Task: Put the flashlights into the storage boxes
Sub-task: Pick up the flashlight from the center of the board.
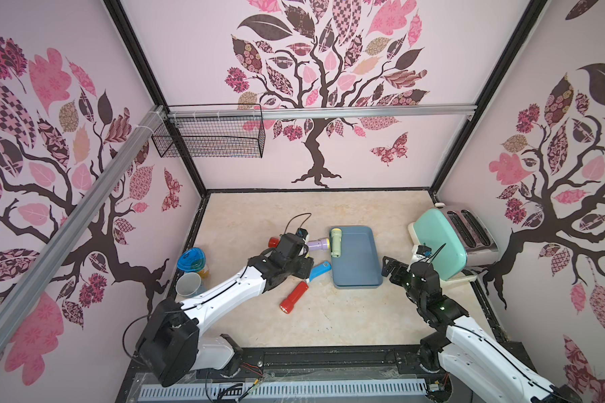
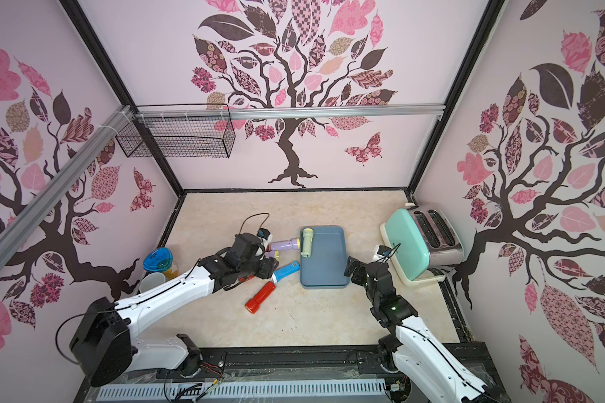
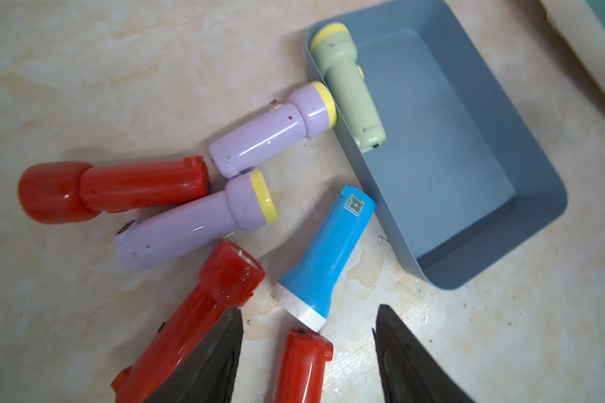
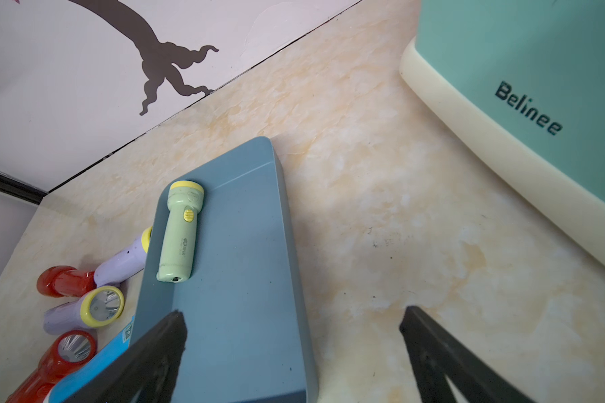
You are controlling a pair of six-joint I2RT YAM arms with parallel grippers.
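The slate-blue storage box lies mid-table with a pale green flashlight inside along its left wall. Left of it on the table lie two lilac flashlights, a blue one and three red ones. My left gripper hangs open over this cluster. The tail of one red flashlight lies between its jaws, with gaps on both sides. My right gripper is open and empty over the box's right rim.
A mint-green toaster stands at the right wall. A blue-lidded cup and a white cup stand at the left edge beside my left arm. A black wire basket hangs on the back wall.
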